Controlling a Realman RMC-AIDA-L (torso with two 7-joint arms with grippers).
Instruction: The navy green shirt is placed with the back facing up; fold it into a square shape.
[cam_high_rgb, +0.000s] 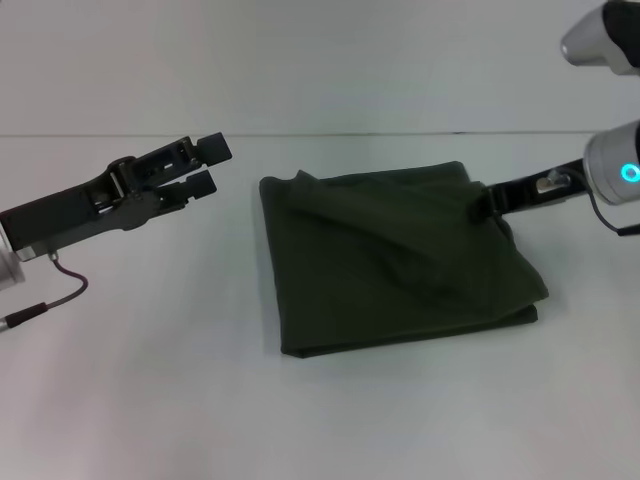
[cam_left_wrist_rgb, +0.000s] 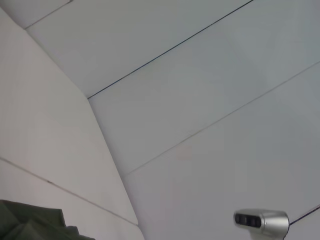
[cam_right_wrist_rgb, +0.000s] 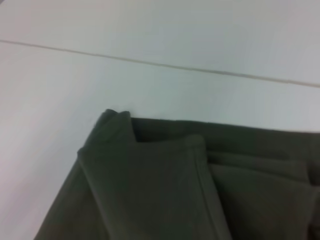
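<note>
Lying near the centre of the white table (cam_high_rgb: 120, 400), the navy green shirt (cam_high_rgb: 390, 265) is already doubled into a rough square, its plain side up and its stacked edges showing along the near hem. The near edge lies fairly flat; at about four o'clock on the bundle a corner juts past the layer beneath, so the square looks not quite trued.

Farther back, the left gripper (cam_high_rgb: 208, 165) hovers at about nine o'clock from the shirt, apart from the cloth, with its fingers released and holding nothing. It seems lifted clear so the fold can settle undisturbed.

The right gripper (cam_high_rgb: 482, 205) sits at the shirt's two o'clock corner, its tip touching the fabric; whether its fingers are clenched on the cloth cannot be told. From its wrist camera, layered hems (cam_right_wrist_rgb: 200, 170) lie close below. Judging by that contact, it is probably laying down or tidying the last flap.
</note>
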